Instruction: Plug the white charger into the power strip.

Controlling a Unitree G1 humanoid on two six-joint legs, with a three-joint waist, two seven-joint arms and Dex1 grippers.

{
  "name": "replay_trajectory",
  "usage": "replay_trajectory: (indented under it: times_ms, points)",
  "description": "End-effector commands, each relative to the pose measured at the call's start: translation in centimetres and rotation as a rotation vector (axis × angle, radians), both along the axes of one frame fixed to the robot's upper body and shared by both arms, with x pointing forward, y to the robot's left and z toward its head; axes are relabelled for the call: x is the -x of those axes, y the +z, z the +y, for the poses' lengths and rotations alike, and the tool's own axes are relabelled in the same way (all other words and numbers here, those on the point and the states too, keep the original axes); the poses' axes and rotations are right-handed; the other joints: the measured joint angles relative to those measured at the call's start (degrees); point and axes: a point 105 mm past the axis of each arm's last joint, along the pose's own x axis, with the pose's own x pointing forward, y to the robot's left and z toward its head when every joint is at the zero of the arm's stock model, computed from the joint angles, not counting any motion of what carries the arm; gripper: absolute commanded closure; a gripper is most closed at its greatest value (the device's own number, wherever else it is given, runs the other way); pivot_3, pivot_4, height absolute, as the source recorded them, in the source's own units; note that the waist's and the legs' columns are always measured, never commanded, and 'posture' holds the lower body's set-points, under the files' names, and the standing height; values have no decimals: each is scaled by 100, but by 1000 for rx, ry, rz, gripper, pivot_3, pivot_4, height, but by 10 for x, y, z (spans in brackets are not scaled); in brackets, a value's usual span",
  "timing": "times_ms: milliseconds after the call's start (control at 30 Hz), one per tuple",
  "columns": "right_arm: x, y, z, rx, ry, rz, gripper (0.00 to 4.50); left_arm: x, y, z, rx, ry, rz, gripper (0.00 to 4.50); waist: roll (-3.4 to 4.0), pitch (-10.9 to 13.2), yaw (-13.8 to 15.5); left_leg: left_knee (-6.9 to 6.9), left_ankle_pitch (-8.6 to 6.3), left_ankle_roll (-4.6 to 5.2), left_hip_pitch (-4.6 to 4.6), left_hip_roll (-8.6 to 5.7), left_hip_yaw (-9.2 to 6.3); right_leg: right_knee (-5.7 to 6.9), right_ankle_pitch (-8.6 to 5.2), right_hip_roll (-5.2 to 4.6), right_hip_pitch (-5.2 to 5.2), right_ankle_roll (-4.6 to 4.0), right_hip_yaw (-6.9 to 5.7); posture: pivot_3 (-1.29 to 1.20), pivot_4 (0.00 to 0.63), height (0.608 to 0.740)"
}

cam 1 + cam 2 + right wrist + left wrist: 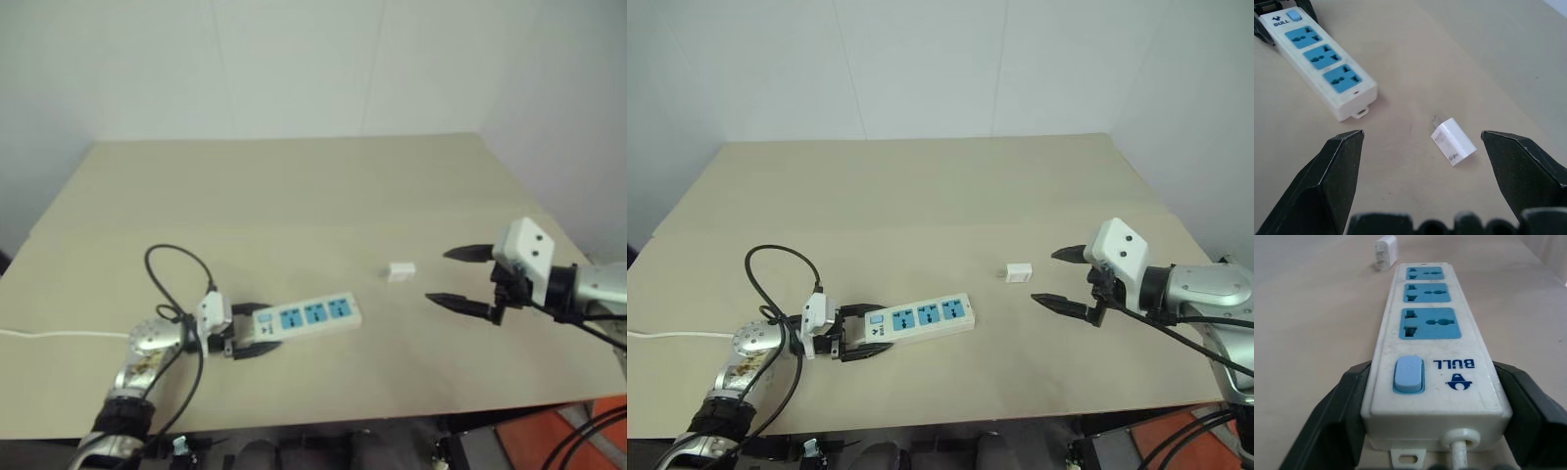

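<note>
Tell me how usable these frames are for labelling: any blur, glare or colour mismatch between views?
Left eye view: soft and washed out, greyish cast; the small white boxy charger is a smudge. Right eye view: sharper, warmer, even light, no glare. Left wrist view: near end of the long white power strip with blue sockets crisp, far sockets softer. Right wrist view: charger sharp, black fingers blurred.

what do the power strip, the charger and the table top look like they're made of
Power strip: likely hard moulded plastic, white and slightly glossy with faint scuffs, blue socket faces inset.
Charger: probably similar white plastic, smooth and boxy, with grey smudges on one side.
Table: matte beige surface, no grain visible; laminate or board, hard to tell.
</note>
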Motion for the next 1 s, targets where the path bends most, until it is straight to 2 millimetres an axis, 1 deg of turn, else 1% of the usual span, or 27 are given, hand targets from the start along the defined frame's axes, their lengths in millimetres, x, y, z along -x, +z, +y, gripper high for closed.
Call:
replay_trajectory:
  times_ms: [33, 133, 233, 300, 333, 400, 467, 533, 600, 633, 700, 767, 867, 933, 1000]
  points:
    - [-1, 10, 9, -21, 52, -11, 0, 8, -12, -13, -7, -70, 45, 1217, 7, -4, -3, 0, 0, 0, 0, 0, 0, 0, 0, 0, 0, 0, 0, 0, 150, 740]
    - [-10, 13, 14, -21, 72, 4, 0, 7, -14, -17, -33, -104, 36, 1217, 12, -7, -2, 0, 0, 0, 4, -1, 1, 0, 0, 0, 3, 0, 0, 0, 150, 740]
    - [-20, 26, 26, -41, 82, 21, 0, 7, -14, -22, -53, -139, 36, 1217, 16, -9, -7, 0, 0, 0, 8, -1, 2, 1, 0, 0, 6, 0, 2, 0, 150, 740]
    - [-28, 31, 32, 0, 71, 44, 0, 5, -14, -26, -51, -149, 34, 1217, 18, -11, -4, 0, 0, 0, 7, -1, 1, 1, 0, 0, 4, 0, 2, 0, 150, 740]
    - [-34, 31, 34, 39, 54, 63, 0, 5, -14, -28, -50, -151, 32, 1217, 20, -12, -13, 0, 0, 0, 4, -1, 0, 0, 0, 0, 2, 0, 1, 0, 150, 740]
    - [-38, 29, 36, 121, 66, 95, 0, 4, -14, -31, -49, -156, 29, 1217, 22, -13, 3, 0, 0, 0, 0, -1, -2, -2, 0, -1, 1, 0, -1, 0, 150, 740]
    - [-40, 22, 37, 236, 90, 135, 0, 2, -14, -35, -47, -156, 27, 1217, 25, -15, 39, 0, 0, 0, -4, -1, -3, -7, 0, -2, -2, 0, -7, 0, 150, 740]
    - [-45, 16, 35, 310, 70, 193, 0, 1, -14, -37, -44, -149, 23, 1217, 31, -18, 65, 0, -1, 2, -10, -1, -2, -11, -1, -3, -7, 0, -7, 0, 150, 740]
    - [-55, 15, 35, 311, 2, 275, 0, 0, -14, -38, -41, -140, 21, 1217, 40, -23, 66, 0, -1, 2, -14, -2, -1, -13, 0, -4, -11, 0, -7, 0, 150, 740]
    - [-62, 18, 36, 281, -47, 316, 0, 0, -14, -38, -41, -137, 21, 1217, 42, -24, 67, 1, -1, 2, -16, -4, 0, -10, 0, -6, -14, 0, -6, 0, 150, 740]
    - [-71, 26, 38, 276, -67, 314, 0, 0, -14, -36, -42, -132, 20, 1217, 45, -25, 62, 3, -1, 2, -15, -3, 0, -6, 1, -5, -17, -3, -6, 0, 150, 740]
    - [-75, 27, 34, 357, -24, 237, 0, 0, -15, -34, -49, -123, 22, 1217, 45, -26, 85, 3, -1, 2, -17, -1, -5, -5, 0, -3, -19, -3, -12, 0, 150, 740]
    - [-79, 17, 27, 493, 59, 202, 0, -1, -16, -31, -57, -112, 23, 1217, 47, -27, 96, 2, -3, 5, -21, -2, -5, -18, 0, -4, -15, -2, -15, 0, 150, 740]
    - [-82, 3, 25, 567, 136, 201, 0, -2, -16, -32, -58, -112, 25, 1217, 47, -27, 82, 3, -3, 6, -20, -2, -2, -19, 0, -4, -15, -1, -15, 0, 150, 740]
    - [-87, -11, 19, 639, 173, 214, 0, -2, -16, -33, -59, -113, 25, 1217, 47, -27, 72, 3, -3, 6, -16, -2, -2, -12, 0, -3, -14, -1, -14, 0, 150, 740]
